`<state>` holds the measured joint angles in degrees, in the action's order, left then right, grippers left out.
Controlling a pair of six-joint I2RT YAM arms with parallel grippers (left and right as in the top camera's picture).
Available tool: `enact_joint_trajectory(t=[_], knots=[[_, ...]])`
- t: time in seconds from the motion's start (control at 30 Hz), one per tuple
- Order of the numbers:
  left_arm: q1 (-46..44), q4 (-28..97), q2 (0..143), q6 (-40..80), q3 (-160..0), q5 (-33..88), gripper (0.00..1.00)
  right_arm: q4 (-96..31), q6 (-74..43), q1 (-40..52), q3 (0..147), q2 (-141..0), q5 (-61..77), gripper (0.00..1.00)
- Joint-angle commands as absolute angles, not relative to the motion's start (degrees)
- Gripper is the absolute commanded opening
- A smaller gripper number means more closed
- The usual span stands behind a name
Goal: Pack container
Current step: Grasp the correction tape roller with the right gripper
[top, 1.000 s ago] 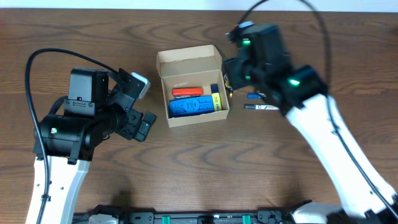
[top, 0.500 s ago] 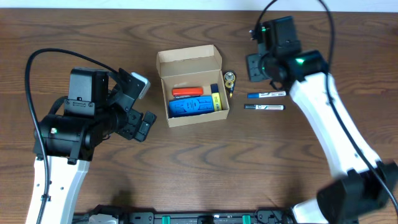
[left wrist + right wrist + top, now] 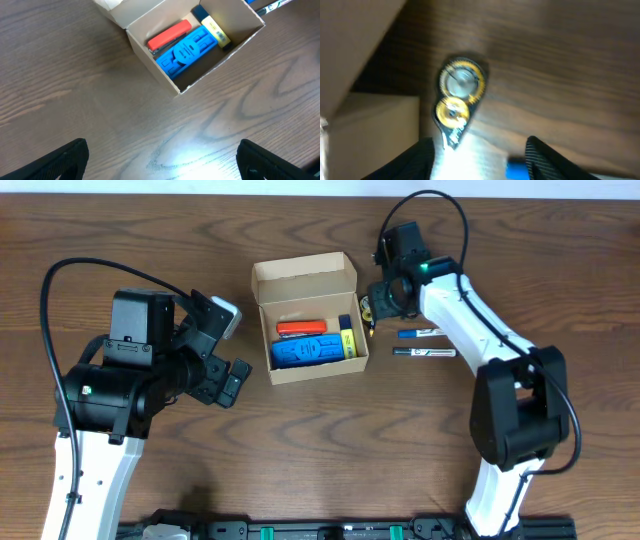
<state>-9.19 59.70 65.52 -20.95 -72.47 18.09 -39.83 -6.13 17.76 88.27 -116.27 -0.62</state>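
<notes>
Your container (image 3: 305,280), a small rectangular box of plain tan cardboard, sits on the dark wood-grain worktop (image 3: 320,450) a little behind centre, between the two arms. Its hinged flap lid stands open at the far side, and the inside is open to the overhead camera. Inside you see a red-orange oblong item (image 3: 301,329) at the back, a ridged blue plastic block (image 3: 305,352) in front of it, and a yellow-and-dark-blue stick (image 3: 347,338) along the right wall. What each of these is cannot be made out. Your left pincer (image 3: 162,167) hangs over bare worktop to the left of the container, its dark fingers spread wide with nothing between them; only their tips enter the left wrist view. Your right pincer (image 3: 482,165) is low, just beside the container's right wall, fingers apart and empty. A teardrop-shaped clear-and-yellow tape roller (image 3: 459,100) lies on the worktop just ahead of them. That wrist view is blurred and its fingers are cut off at the bottom edge, while from overhead the right arm hides its own fingertips. A slim blue-capped marker (image 3: 420,333) and a black-capped marker (image 3: 425,352) lie side by side right of the roller.
</notes>
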Motion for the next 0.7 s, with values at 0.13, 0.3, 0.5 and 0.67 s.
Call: enact_joint_trajectory(t=[0.13,0.3,0.5,0.67], knots=[[-8.93,59.81,65.52,-20.56,-73.12,18.92,0.95,-36.07,-7.16,20.47,87.90,-120.14,0.23,0.67],[-8.91,59.81,65.52,-20.56,-73.12,18.92,0.95,-34.44,-7.27,20.60,87.90,-121.93,0.19,0.69],[-8.93,59.81,65.52,-20.56,-73.12,18.92,0.95,-33.30,-8.12,20.71,87.90,-122.65,-2.42,0.76],[-8.93,59.81,65.52,-20.56,-73.12,18.90,0.95,-32.21,-8.45,20.71,87.90,-122.93,-2.37,0.78]])
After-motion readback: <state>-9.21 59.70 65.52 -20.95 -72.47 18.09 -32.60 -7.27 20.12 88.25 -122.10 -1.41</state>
